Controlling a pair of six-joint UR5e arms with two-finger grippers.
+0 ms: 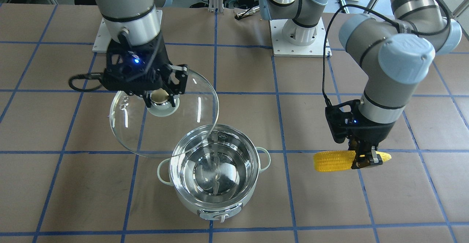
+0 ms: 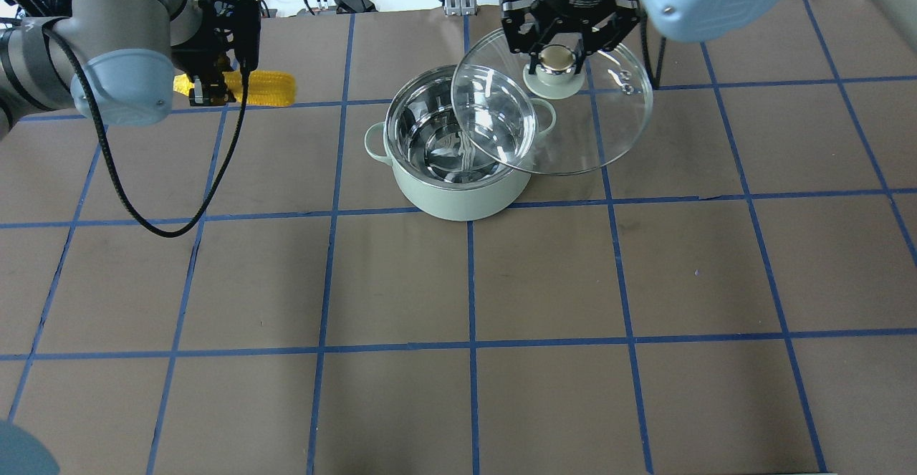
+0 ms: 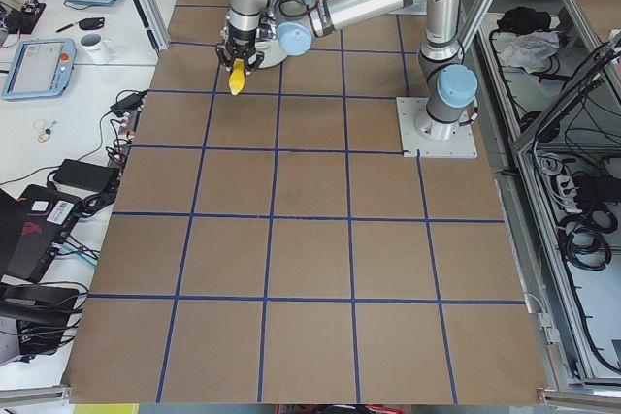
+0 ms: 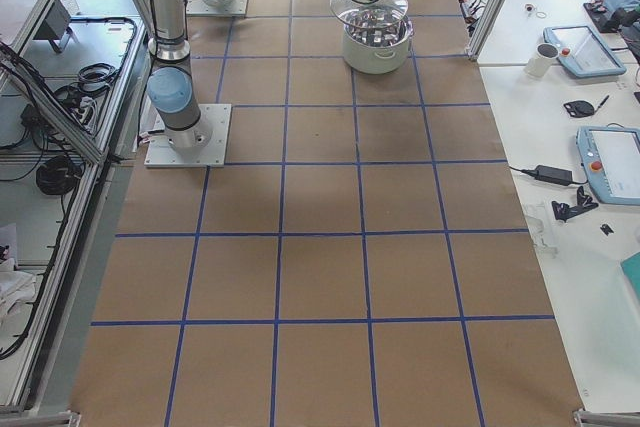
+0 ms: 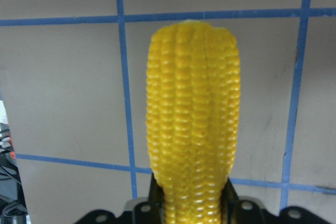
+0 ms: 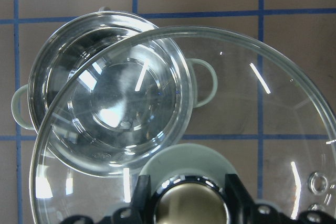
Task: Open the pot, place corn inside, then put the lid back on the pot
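The right fingers clamp the knob of the lid, holding it raised beside the open pot and leaving the mouth mostly clear. The left fingers grip the corn, well apart from the pot.

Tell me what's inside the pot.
Nothing: the pot shows only bare shiny steel. The clear lid, held by the right gripper, overlaps one edge but hides nothing. The corn is outside, in the left gripper.
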